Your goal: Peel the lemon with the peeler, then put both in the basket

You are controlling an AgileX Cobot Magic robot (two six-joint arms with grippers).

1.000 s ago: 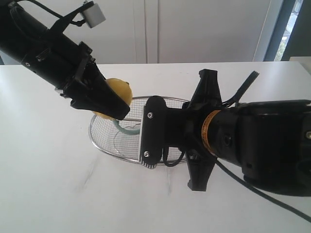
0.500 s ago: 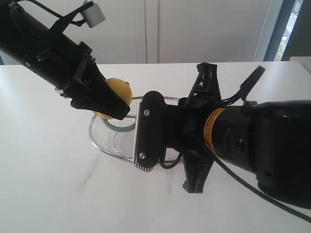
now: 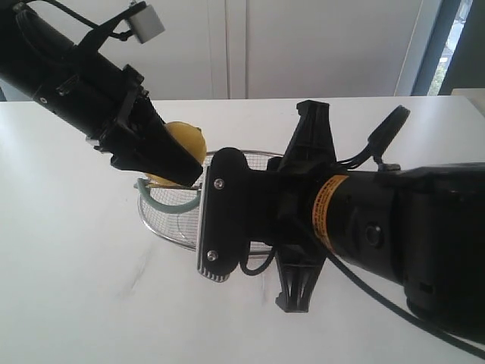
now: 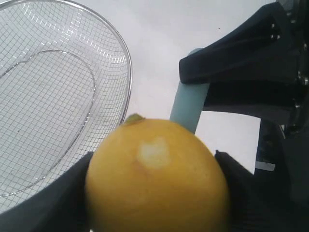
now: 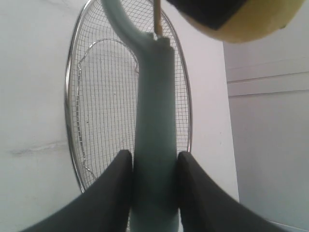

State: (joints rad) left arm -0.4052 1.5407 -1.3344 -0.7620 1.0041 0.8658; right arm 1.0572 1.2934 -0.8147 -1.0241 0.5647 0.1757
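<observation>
Clamping the peeler [image 5: 154,96], the right claw [image 5: 153,162] had swung left toward the lemon [image 3: 187,141] gripped by the left claw [image 4: 154,205], seemingly ready to peel.

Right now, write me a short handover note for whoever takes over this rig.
Left hand: shut on the lemon, held up beside the basket rim.
Right hand: shut on the peeler handle, its head toward the lemon, above the basket.
Done: both things picked up; one small pale patch shows on the lemon's skin.
Left: peel the rest, then put lemon and peeler in the basket, which looks empty.
</observation>
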